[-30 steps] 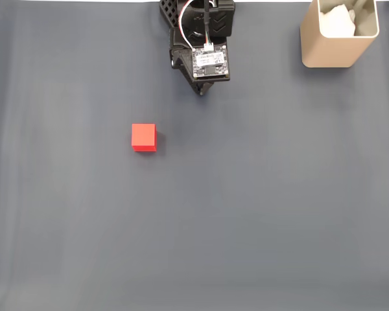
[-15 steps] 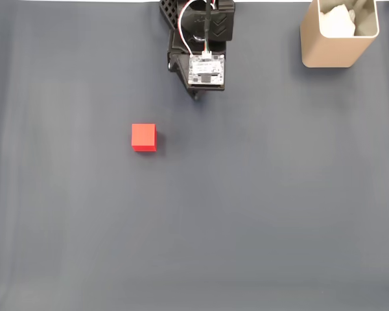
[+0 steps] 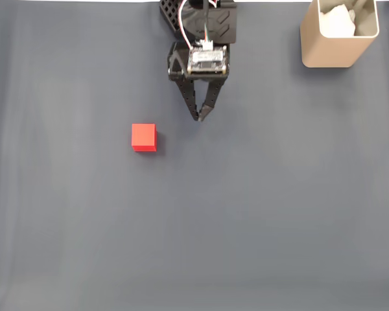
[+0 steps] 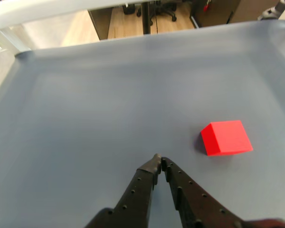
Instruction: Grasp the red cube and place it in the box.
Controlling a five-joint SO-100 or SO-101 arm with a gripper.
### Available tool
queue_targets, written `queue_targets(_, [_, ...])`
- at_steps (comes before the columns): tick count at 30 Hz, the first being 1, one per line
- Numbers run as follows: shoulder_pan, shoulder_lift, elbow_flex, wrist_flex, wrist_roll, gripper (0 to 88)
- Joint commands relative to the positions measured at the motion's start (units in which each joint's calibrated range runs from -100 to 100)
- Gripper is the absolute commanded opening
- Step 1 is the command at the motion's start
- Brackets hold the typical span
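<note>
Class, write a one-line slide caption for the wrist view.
Shut gripper poised above the grey table, red cube lying apart to its right.

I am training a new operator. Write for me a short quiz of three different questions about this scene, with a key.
1. True or false: the end effector is holding the red cube.
2. In the fixed view, the box stands at which corner? A) top right B) bottom left C) bottom right
3. Fill in: in the wrist view, the red cube lies to the ____ of the fingertips.

Key: 1 false, the fingertips meet on nothing and the cube rests apart on the grey table; 2 A; 3 right.
</note>
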Motion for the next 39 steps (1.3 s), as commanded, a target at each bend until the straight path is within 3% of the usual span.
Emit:
queue_targets(1, [-0.8, 5.6, -10.2, -4.3, -0.6, 0.2])
queue_targets(16, [2.2, 26.5, -37.8, 3.6, 0.7, 1.9])
queue_targets(39, [22.9, 45.7, -57.9, 21.3, 9.4, 2.6])
